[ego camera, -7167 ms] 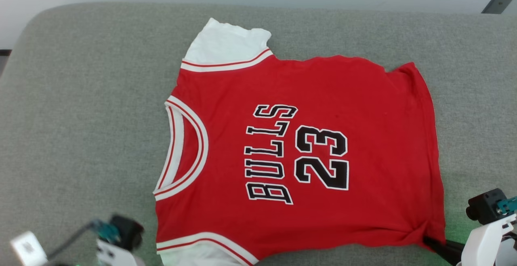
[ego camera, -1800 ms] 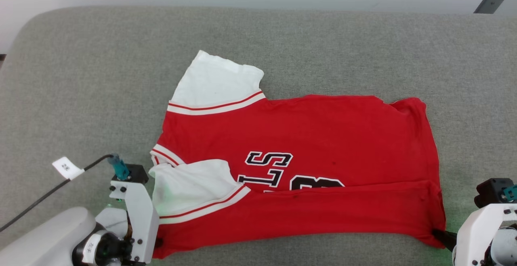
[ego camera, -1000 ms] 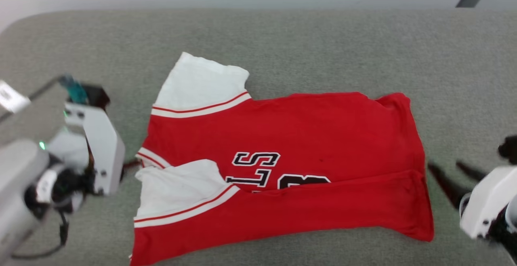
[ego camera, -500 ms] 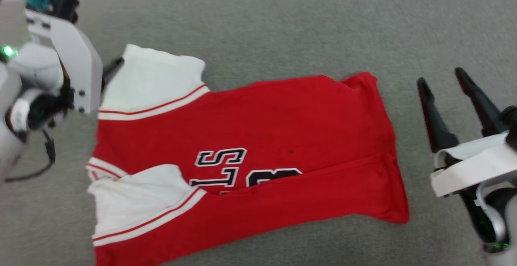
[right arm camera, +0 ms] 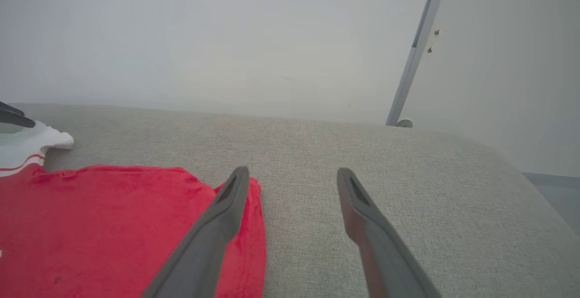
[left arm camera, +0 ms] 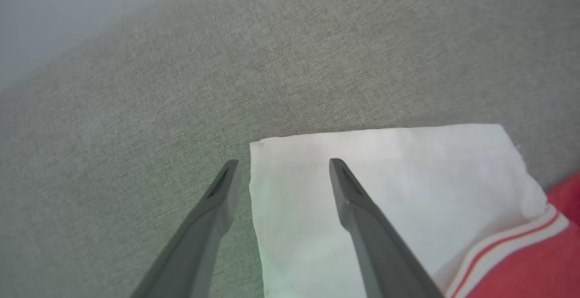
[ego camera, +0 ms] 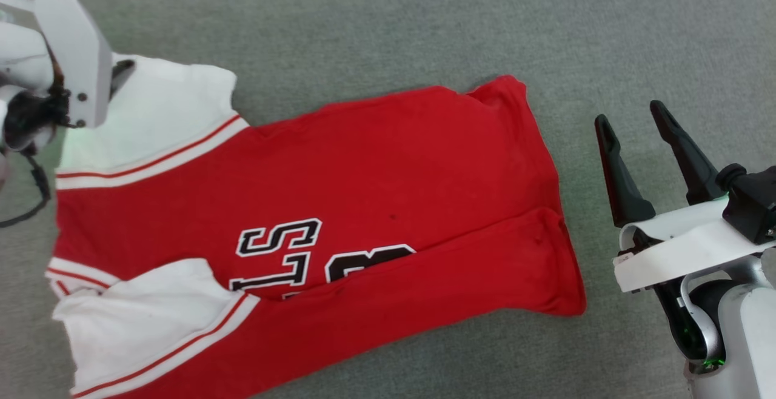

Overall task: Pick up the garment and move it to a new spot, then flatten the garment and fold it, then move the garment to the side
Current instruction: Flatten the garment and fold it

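The garment [ego camera: 364, 162] is a red jersey lying on the grey cushion, its near long edge folded up over part of the black lettering [ego camera: 279, 238]. Its far white sleeve [ego camera: 157, 114] lies flat at the upper left. My left gripper [left arm camera: 283, 162] is open and straddles that sleeve's [left arm camera: 385, 175] outer corner, one finger above the cloth and one above the cushion. My right gripper [ego camera: 630, 113] is open and holds nothing, just right of the hem; in the right wrist view its left finger [right arm camera: 213, 230] overlaps the hem's far corner [right arm camera: 247, 243].
Grey upholstery [ego camera: 394, 23] surrounds the garment on all sides. The right wrist view shows the cushion's rounded far edge [right arm camera: 498, 153], a white wall and a slanted metal post [right arm camera: 417, 49]. A black cable [ego camera: 30, 199] hangs below my left wrist.
Both grippers let go of the folded near edge. The left moved to the far sleeve's corner, and the right rose beside the hem. The head camera has tilted down and shifted.
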Tool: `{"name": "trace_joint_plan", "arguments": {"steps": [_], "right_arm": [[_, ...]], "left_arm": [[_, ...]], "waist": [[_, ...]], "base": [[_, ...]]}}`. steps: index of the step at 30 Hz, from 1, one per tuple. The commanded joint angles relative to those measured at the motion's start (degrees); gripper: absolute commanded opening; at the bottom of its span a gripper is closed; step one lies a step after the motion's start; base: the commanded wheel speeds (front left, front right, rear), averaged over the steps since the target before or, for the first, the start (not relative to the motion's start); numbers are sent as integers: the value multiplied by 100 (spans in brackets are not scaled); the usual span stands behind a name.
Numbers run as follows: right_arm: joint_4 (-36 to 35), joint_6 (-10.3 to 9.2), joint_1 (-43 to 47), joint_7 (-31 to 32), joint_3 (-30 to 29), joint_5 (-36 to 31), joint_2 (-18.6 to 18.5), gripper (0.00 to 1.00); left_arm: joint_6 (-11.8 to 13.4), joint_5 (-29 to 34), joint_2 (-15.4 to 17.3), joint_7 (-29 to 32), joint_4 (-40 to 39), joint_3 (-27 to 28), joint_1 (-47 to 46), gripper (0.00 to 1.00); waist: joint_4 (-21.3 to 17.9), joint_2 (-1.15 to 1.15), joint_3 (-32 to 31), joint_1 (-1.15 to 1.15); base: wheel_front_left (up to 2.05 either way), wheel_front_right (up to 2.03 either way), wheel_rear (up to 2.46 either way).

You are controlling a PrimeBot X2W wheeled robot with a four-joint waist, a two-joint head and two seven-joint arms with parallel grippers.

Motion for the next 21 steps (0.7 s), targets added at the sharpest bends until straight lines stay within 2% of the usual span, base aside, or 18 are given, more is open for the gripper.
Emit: {"name": "trace_joint_plan", "arguments": {"steps": [1,8,9,11,13,15,21], "right_arm": [[7,-9,-86,4,8,28,18,100],[-17,-9,-117,173,-27,120,60,100],[-30,-9,-131,209,-21,133,53,100],[-49,-9,-168,291,-10,148,43,100],[-55,-9,-187,392,23,200,31,100],[-80,-9,-225,541,71,256,7,100],[-150,-9,-633,1253,245,478,-112,100]], "left_arm": [[-48,46,3,50,135,-35,-91,100],[-114,99,-82,376,836,-208,-148,100],[-102,60,-115,412,923,-197,-148,94],[-110,88,-157,460,1076,-242,-142,67],[-112,-81,-232,630,1256,-212,-55,0],[-170,-128,-305,860,1356,-280,23,0],[-245,-178,-443,786,1449,-265,-91,0]], "waist": [[-128,0,149,0],[-174,0,294,0],[-178,0,309,0],[-176,0,337,0],[-172,0,360,0],[-155,0,372,0],[-60,0,429,0]], "base": [[0,0,0],[0,0,0],[0,0,0],[0,0,0],[0,0,0],[0,0,0],[0,0,0]]}}
